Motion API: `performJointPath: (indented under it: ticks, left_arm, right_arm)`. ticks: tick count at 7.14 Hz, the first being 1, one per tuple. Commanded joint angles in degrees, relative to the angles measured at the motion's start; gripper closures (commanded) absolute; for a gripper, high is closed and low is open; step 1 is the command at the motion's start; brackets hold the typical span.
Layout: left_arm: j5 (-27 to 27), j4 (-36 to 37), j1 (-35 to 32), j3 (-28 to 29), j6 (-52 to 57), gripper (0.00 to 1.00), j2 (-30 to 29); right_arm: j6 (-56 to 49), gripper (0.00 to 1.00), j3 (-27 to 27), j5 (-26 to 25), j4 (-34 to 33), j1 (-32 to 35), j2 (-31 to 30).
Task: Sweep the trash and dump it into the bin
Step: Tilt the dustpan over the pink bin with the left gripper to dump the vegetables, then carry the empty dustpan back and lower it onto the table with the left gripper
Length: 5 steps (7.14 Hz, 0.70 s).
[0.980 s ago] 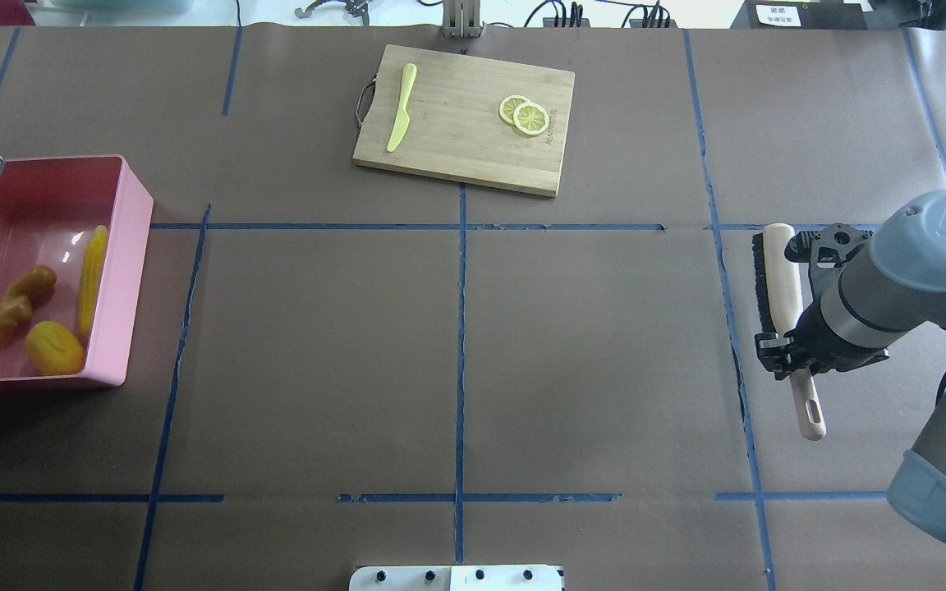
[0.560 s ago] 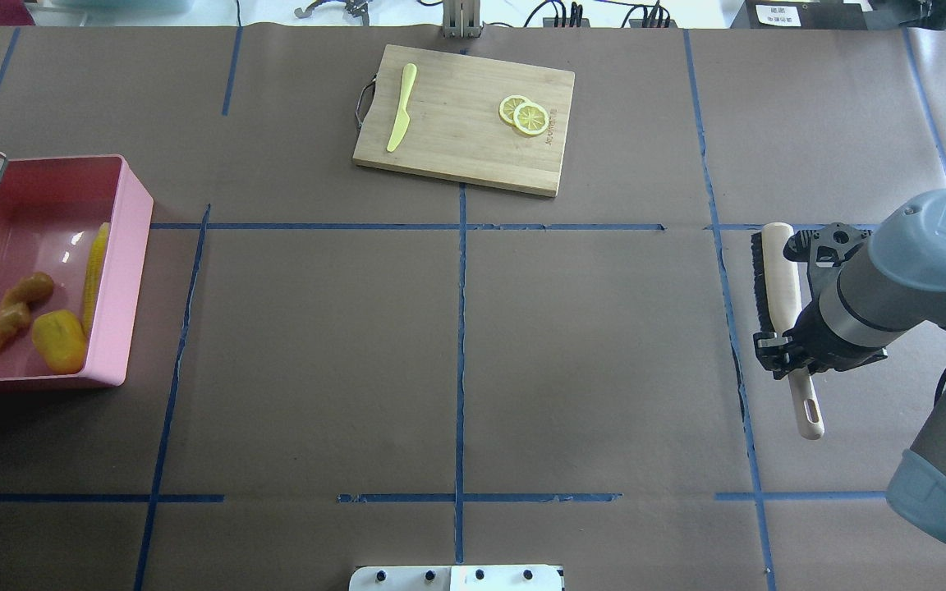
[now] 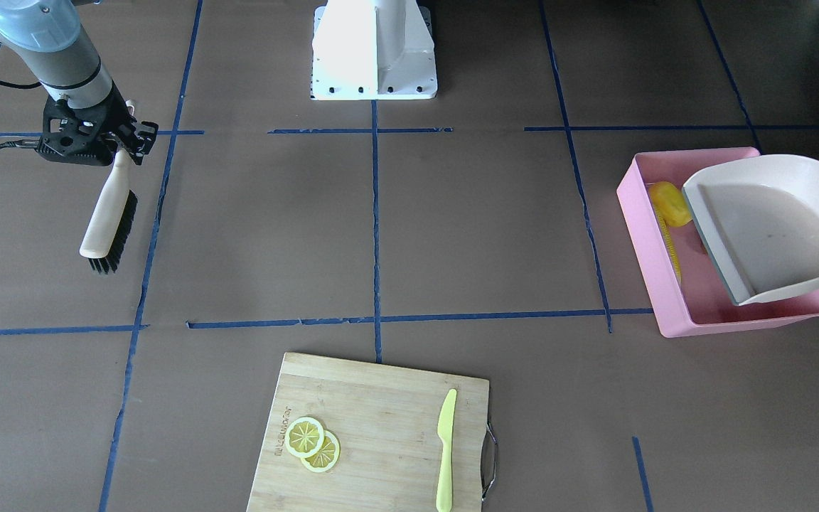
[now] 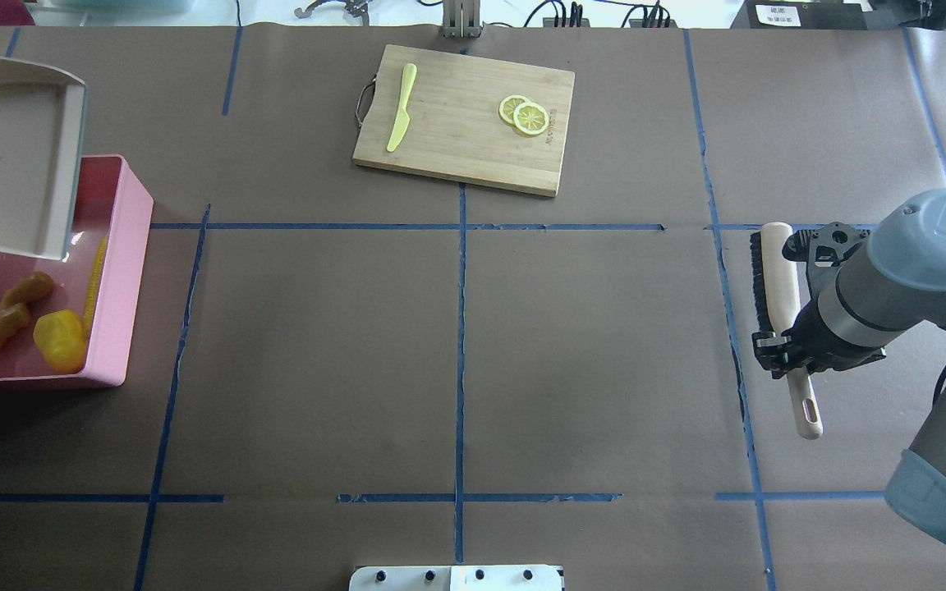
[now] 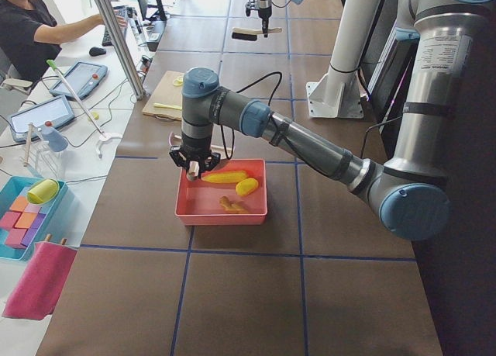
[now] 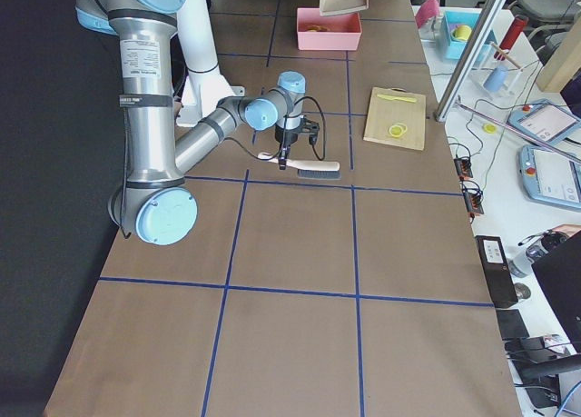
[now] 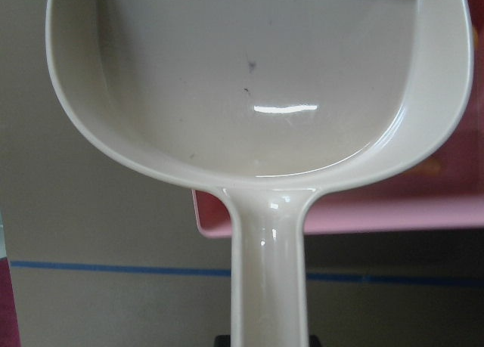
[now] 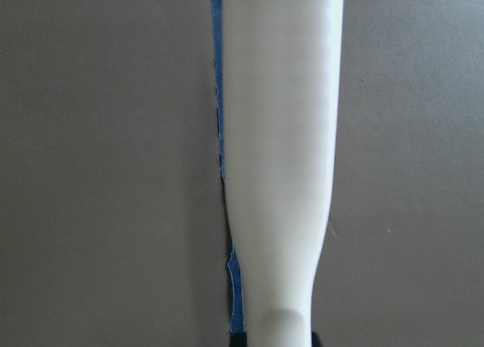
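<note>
The pink bin stands at the table's left end. The trash lies inside it: a corn cob, a yellow lump and a ginger root. A beige dustpan hangs tilted over the bin's far part with nothing in it. Its handle runs down into my left gripper, which is shut on it. At the right end my right gripper is shut on the pale handle of a brush, whose black bristles face left well above the table.
A wooden cutting board with a yellow-green knife and lemon slices lies at the far middle. The robot base stands at the near edge. A person sits beyond the table's far side.
The dustpan has swung up and back into the overhead view, over the bin's far end. The yellow lump has rolled a little and settled. The right arm and brush barely moved.
</note>
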Motion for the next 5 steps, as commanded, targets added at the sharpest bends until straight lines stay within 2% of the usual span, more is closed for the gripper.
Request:
performJointPath:
  ticks: [1,2,3,5]
  left_arm:
    - [-2.55,0.39,11.13,0.24,-10.41,1.0,-4.16]
    - [-2.11,0.3,17.39,0.15,-17.57,0.99,-6.69]
    - [-1.93,-0.14,20.41,-0.11,-20.77,0.99,-7.24]
    - [2.97,-0.4,26.21,0.76,-25.16,0.99,-9.25]
  right_arm:
    - [-0.35,0.97,0.13,0.0,0.0,0.03,-0.26]
    - [-0.17,0.97,0.22,0.0,0.61,0.03,-0.35]
    - [0.0,0.97,0.04,0.09,3.22,0.21,-0.96]
    - [0.36,0.97,-0.05,-0.09,4.04,0.04,-1.4]
